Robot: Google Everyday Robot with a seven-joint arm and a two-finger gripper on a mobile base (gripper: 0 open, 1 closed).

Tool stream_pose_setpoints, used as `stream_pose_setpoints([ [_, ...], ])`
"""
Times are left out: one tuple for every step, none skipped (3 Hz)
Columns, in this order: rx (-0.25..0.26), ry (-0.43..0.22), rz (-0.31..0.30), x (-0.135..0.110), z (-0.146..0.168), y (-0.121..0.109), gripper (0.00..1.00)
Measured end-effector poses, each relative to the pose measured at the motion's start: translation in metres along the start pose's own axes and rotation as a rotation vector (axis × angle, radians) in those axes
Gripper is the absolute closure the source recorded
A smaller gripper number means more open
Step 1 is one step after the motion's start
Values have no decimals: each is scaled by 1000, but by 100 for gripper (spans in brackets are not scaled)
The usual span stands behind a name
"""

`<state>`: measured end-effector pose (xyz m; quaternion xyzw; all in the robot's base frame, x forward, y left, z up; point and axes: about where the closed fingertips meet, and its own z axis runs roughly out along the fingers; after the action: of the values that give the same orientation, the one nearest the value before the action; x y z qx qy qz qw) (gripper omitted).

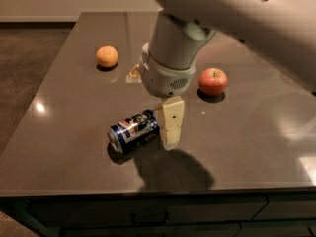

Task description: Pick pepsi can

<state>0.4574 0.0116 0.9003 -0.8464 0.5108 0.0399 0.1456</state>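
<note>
The pepsi can (133,131) is dark blue with white and red markings and a silver end. It lies on its side on the dark table (64,127), near the front edge. My gripper (152,110) hangs over the can's right end. One cream finger (171,122) points down right beside the can's right end, and the other finger (134,75) sticks out far behind it. The gripper is open and holds nothing. My arm covers the table's back right.
A red apple (213,81) sits to the right of my gripper. An orange (107,56) sits at the back left. The table's front edge (148,190) runs just below the can, with the floor to the left.
</note>
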Motion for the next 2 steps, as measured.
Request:
stream_pose_setpoints([
  [-59, 22, -68, -13, 24, 4, 0],
  [-98, 40, -103, -20, 42, 7, 0],
])
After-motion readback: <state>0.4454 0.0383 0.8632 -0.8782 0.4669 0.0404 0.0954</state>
